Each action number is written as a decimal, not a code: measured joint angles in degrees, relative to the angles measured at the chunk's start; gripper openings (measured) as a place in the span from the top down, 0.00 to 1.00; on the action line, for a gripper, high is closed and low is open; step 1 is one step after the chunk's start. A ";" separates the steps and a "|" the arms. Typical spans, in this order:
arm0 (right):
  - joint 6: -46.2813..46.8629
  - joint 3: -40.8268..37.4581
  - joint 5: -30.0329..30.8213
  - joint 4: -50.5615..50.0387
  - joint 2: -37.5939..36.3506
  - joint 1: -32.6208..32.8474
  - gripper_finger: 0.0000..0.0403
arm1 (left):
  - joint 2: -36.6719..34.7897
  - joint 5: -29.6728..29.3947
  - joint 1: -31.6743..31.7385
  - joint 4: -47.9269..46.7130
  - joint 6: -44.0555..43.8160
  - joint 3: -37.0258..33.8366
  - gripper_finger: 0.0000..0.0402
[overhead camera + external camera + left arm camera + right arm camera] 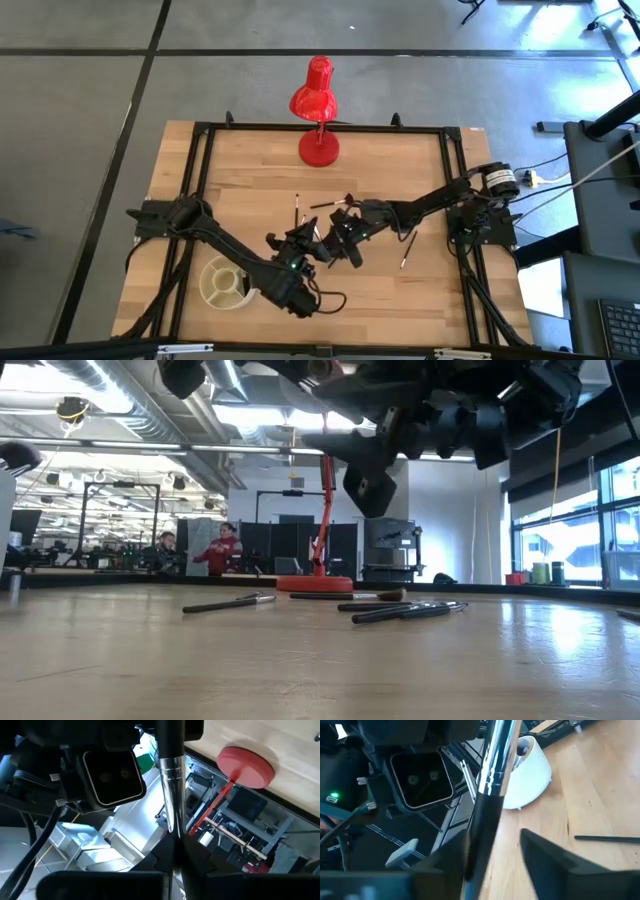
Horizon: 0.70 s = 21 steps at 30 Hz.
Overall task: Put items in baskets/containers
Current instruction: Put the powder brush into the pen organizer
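Brush (171, 795) pinched by left gripper, right closing on it (mid-table); dish (221, 281) apart

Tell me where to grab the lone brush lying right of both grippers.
Take the lone brush at mid-handle from straight above, fingers across its length. It lies flat on the table, thin, with nothing touching it, so a side approach likely cannot get under it. The right gripper, mid-table facing the left gripper, looks nearer.
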 joint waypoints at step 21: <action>-15.86 -0.08 27.32 -3.09 -0.86 4.27 0.89 | -2.17 16.83 -5.05 2.20 -48.44 0.01 0.61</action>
